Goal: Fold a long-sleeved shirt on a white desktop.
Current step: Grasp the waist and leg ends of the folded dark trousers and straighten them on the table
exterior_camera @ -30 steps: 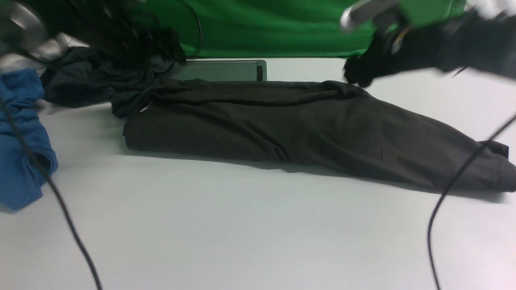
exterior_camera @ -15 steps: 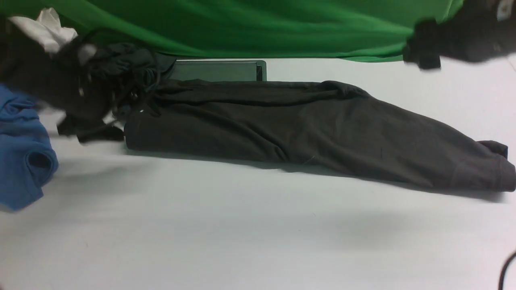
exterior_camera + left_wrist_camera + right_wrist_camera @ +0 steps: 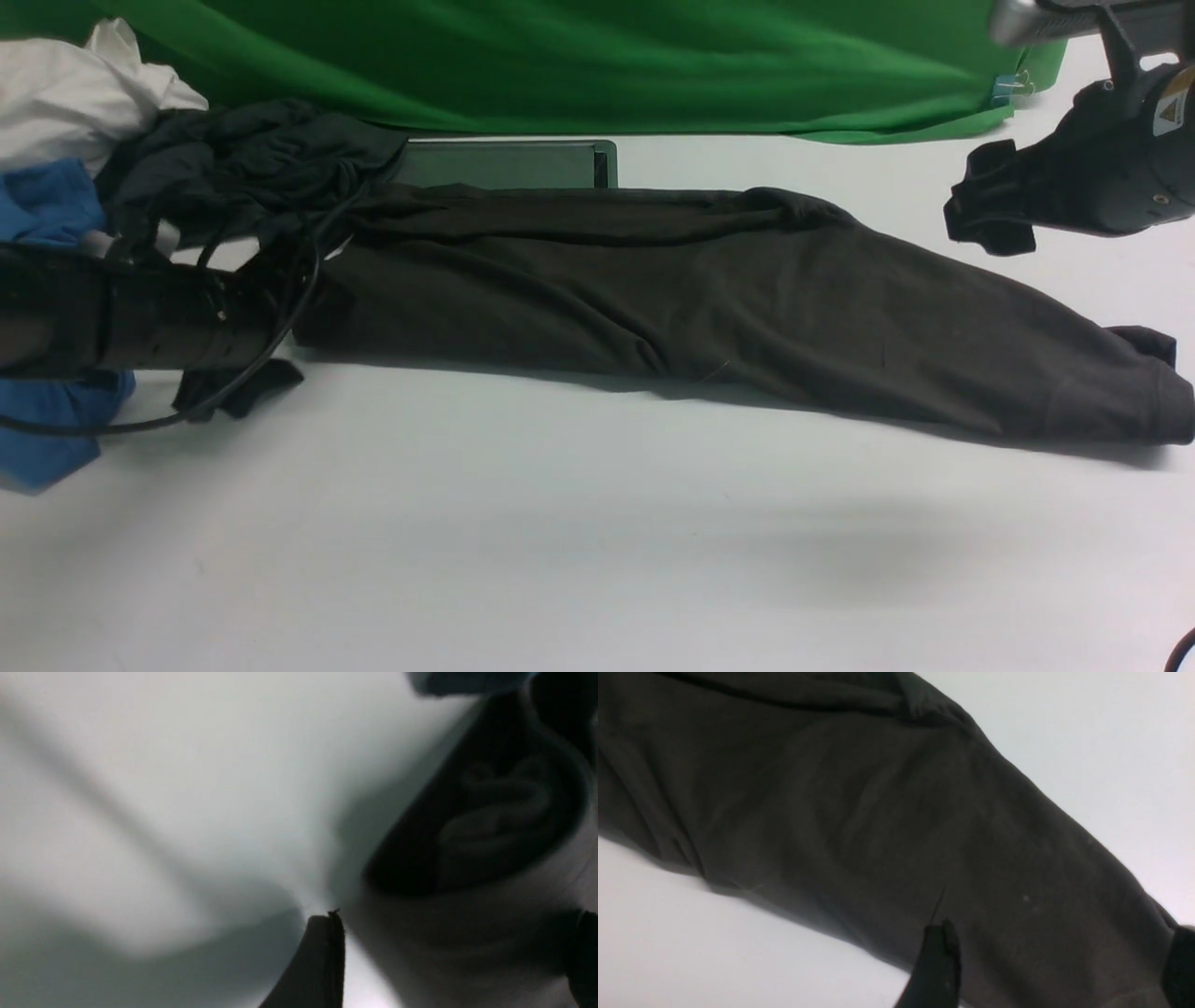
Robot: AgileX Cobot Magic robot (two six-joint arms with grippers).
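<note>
Right claw (image 3: 985, 201) spread; shirt (image 3: 700, 289) stretches left to right.

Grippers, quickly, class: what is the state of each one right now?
Left gripper: open, holding nothing.
Right gripper: open, holding nothing.

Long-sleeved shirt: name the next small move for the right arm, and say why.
Probably lower the right gripper onto the right end of the long-sleeved shirt. The shirt lies as a long band across the white desktop, and the open, empty gripper hovers near that end.
</note>
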